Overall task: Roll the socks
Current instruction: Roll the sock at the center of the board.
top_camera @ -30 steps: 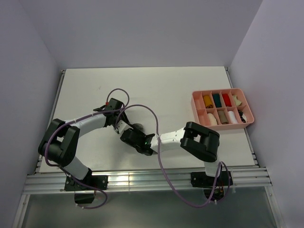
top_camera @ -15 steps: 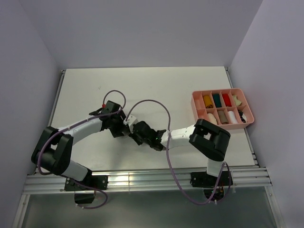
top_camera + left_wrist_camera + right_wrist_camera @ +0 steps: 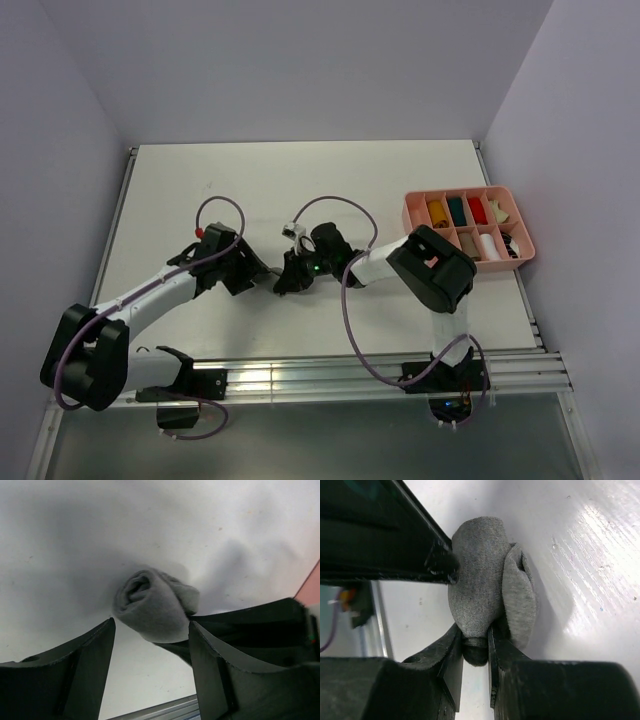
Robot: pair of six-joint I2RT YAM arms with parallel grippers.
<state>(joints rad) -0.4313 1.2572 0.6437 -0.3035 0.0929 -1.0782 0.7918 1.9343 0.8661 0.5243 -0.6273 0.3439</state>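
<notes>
A grey sock (image 3: pixel 482 585) is rolled into a tight bundle on the white table. My right gripper (image 3: pixel 476 650) is shut on the roll's lower end, where a dark cuff shows between the fingers. In the left wrist view the roll (image 3: pixel 155 605) lies just beyond my left gripper (image 3: pixel 150 665), which is open and empty, one finger on each side. In the top view both grippers meet near the table's middle, left (image 3: pixel 262 272) and right (image 3: pixel 290 280); the sock is mostly hidden there. A mustard-orange roll (image 3: pixel 437 212) and a dark teal roll (image 3: pixel 457 209) sit in the tray.
A pink divided tray (image 3: pixel 520 262) stands at the table's right edge, holding several small rolled bundles. Purple cables loop above both wrists. A metal rail (image 3: pixel 300 375) runs along the near edge.
Both grippers have stayed near the table's middle. The right wrist has swung round to the far side, and the left arm has stretched out lower.
</notes>
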